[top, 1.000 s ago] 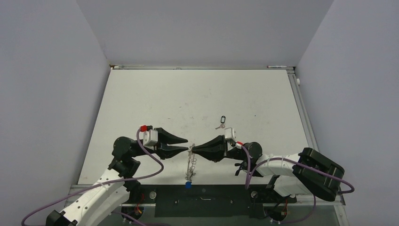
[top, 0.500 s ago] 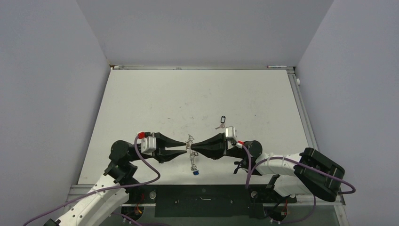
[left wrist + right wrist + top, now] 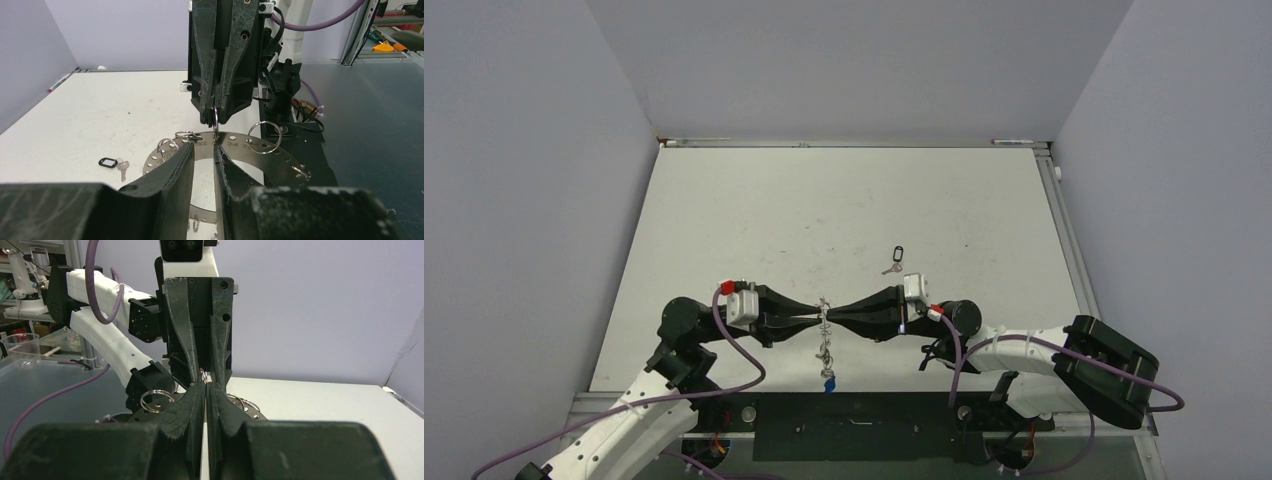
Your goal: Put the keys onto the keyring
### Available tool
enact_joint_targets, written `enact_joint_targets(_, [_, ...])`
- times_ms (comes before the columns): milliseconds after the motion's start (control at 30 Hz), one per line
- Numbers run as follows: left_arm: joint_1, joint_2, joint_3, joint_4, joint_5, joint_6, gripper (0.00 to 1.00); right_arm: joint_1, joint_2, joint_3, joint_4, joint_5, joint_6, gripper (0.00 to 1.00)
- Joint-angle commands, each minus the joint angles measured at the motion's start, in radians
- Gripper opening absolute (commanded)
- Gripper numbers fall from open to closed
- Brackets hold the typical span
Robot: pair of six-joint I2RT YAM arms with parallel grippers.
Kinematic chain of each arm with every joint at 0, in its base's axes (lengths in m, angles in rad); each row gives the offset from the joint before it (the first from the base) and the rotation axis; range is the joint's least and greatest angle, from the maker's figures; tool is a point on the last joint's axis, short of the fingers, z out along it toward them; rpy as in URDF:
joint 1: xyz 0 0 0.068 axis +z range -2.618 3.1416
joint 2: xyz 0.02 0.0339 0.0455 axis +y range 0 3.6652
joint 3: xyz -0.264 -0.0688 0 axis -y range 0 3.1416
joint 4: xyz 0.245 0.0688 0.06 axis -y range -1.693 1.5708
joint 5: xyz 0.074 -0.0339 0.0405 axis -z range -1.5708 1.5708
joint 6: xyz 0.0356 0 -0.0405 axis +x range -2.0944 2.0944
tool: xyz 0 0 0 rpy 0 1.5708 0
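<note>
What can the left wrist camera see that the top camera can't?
Only the left wrist view shows the flat face of the keyring. You can see its holes, its printed numbers and its wire loops, and the right gripper is pinching one of the loops.

Only the top view shows both whole arms and a blue tag at the keyring's near end.

Both views show the keyring, the right gripper, the left gripper and the black-tagged key lying on the table.
</note>
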Motion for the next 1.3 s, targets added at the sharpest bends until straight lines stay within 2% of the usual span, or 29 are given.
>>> enact_joint_targets(0, [-0.005,-0.022,0.04,0.01,-0.014,0.014,0.17,0.01,-0.043,0.031,0.085,0.019,-0.043,0.05])
enact_joint_targets(133, [-0.005,-0.025,0.041,0.007,-0.015,0.014,0.18,0.009,-0.044,0.026,0.078,0.034,-0.051,0.05])
enact_joint_targets(267, [-0.005,-0.022,0.043,0.006,-0.015,0.014,0.26,0.01,-0.043,0.025,0.075,0.038,-0.054,0.05])
enact_joint_targets(467, [-0.005,-0.035,0.042,0.008,-0.021,0.017,0.26,0.01,-0.031,0.031,0.061,0.027,-0.053,0.05])
enact_joint_targets(900, [-0.005,-0.043,0.044,0.002,-0.031,0.026,0.22,0.017,-0.008,0.034,0.055,0.022,-0.054,0.05])
enact_joint_targets(1267, [-0.005,-0.046,0.044,0.0,-0.03,0.029,0.15,0.021,0.014,0.037,0.068,0.017,-0.048,0.05])
